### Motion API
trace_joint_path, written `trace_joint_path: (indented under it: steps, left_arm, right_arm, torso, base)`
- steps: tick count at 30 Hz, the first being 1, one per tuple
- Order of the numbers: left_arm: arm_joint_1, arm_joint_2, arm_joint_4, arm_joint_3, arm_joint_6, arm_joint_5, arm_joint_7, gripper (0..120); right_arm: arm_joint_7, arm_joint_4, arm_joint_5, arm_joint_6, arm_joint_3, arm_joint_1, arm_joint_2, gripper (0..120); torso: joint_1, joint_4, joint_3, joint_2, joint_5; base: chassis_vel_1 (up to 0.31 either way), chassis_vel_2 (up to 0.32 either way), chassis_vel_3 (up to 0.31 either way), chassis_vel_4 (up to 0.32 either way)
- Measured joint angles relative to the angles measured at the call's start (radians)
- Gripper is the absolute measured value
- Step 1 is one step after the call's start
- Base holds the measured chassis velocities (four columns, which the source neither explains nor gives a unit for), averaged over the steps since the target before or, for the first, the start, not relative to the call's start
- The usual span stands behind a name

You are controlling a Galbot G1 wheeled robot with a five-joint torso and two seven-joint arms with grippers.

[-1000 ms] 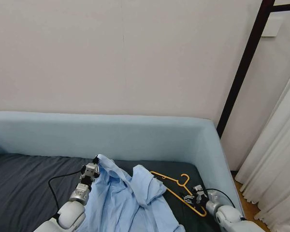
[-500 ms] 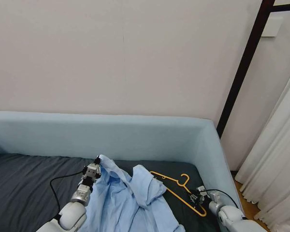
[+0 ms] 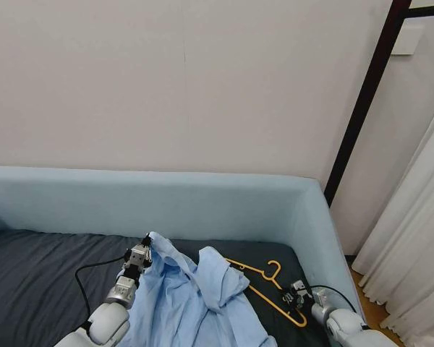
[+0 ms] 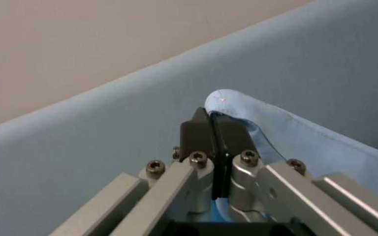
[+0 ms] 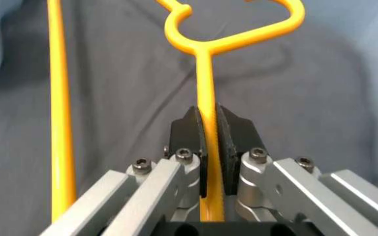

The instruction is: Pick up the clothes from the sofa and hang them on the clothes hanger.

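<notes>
A light blue shirt (image 3: 195,300) lies bunched on the dark sofa seat (image 3: 36,267), one edge lifted into a peak. My left gripper (image 3: 142,249) is shut on that raised edge of the shirt (image 4: 287,132), its black fingers (image 4: 199,140) pinched together on the cloth. An orange hanger (image 3: 267,283) lies to the right of the shirt, partly under it. My right gripper (image 3: 293,291) is shut on the hanger's bar (image 5: 206,108), just below the hook (image 5: 241,27).
The pale blue sofa back (image 3: 202,202) and right armrest (image 3: 322,238) wall in the seat. A dark upright post (image 3: 362,101) and white curtains (image 3: 419,246) stand to the right. A black cable (image 3: 83,278) trails from the left wrist.
The right gripper has closed on the hanger. The left gripper holds the shirt edge at nearly the same spot.
</notes>
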Motion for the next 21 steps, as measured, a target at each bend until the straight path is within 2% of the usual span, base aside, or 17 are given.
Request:
trace_joint_path:
  steps: [1, 5, 6, 7, 10, 11, 15, 16, 17, 20, 21]
  left_arm:
    - [0.000, 0.000, 0.000, 0.000, 0.000, 0.000, 0.000, 0]
    - [-0.009, 0.007, -0.008, 0.007, 0.013, -0.021, 0.004, 0]
    - [-0.009, 0.007, -0.008, 0.007, 0.013, -0.021, 0.004, 0]
    - [-0.012, 0.009, -0.009, 0.009, 0.020, -0.026, 0.004, 0]
    - [-0.021, 0.021, -0.015, 0.023, 0.041, -0.041, 0.004, 0]
    - [-0.021, 0.021, -0.015, 0.023, 0.041, -0.041, 0.004, 0]
    - [-0.032, 0.038, -0.044, 0.035, 0.077, -0.089, 0.002, 0]
    - [-0.033, 0.043, -0.056, 0.035, 0.092, -0.103, 0.001, 0]
    - [-0.033, 0.043, -0.056, 0.035, 0.092, -0.103, 0.001, 0]
    - [-0.026, 0.063, -0.106, 0.035, 0.146, -0.132, -0.018, 0]
    - [-0.026, 0.063, -0.106, 0.035, 0.146, -0.132, -0.018, 0]
  right_arm:
    - [0.000, 0.000, 0.000, 0.000, 0.000, 0.000, 0.000, 4]
    - [0.153, 0.214, 0.086, 0.028, 0.031, -0.062, -0.058, 4]
    - [0.153, 0.214, 0.086, 0.028, 0.031, -0.062, -0.058, 4]
    - [0.190, 0.270, 0.079, 0.040, 0.039, -0.084, -0.075, 4]
    - [0.261, 0.440, -0.036, 0.092, 0.066, -0.172, -0.136, 4]
    - [0.261, 0.440, -0.036, 0.092, 0.066, -0.172, -0.136, 4]
    - [0.319, 0.630, -0.264, 0.145, 0.089, -0.287, -0.202, 4]
    - [0.329, 0.661, -0.324, 0.164, 0.093, -0.309, -0.210, 4]
    - [0.329, 0.661, -0.324, 0.164, 0.093, -0.309, -0.210, 4]
    - [0.343, 0.740, -0.500, 0.224, 0.112, -0.377, -0.221, 4]
    - [0.343, 0.740, -0.500, 0.224, 0.112, -0.377, -0.221, 4]
  torso:
    - [0.000, 0.0000, 0.000, 0.000, 0.0000]
    - [0.000, 0.0004, 0.000, 0.000, -0.0002]
    - [0.000, 0.0004, 0.000, 0.000, -0.0002]
    - [0.000, 0.0004, 0.000, 0.000, -0.0001]
    - [0.000, 0.0000, 0.000, 0.000, 0.0001]
    - [0.000, 0.0000, 0.000, 0.000, 0.0001]
    - [0.000, -0.0001, 0.000, 0.000, 0.0000]
    - [0.000, -0.0001, 0.000, 0.000, -0.0001]
    - [0.000, -0.0001, 0.000, 0.000, -0.0001]
    - [0.000, 0.0007, 0.000, 0.000, 0.0001]
    - [0.000, 0.0007, 0.000, 0.000, 0.0001]
  base:
    - [0.000, 0.000, 0.000, 0.000]
    - [0.000, 0.000, 0.000, 0.000]
    - [0.000, 0.000, 0.000, 0.000]
    - [0.000, 0.000, 0.000, 0.000]
    - [0.000, 0.000, 0.000, 0.000]
    - [0.000, 0.000, 0.000, 0.000]
    - [0.000, 0.000, 0.000, 0.000]
    - [0.000, 0.000, 0.000, 0.000]
    - [0.000, 0.000, 0.000, 0.000]
    - [0.000, 0.000, 0.000, 0.000]
    - [0.000, 0.000, 0.000, 0.000]
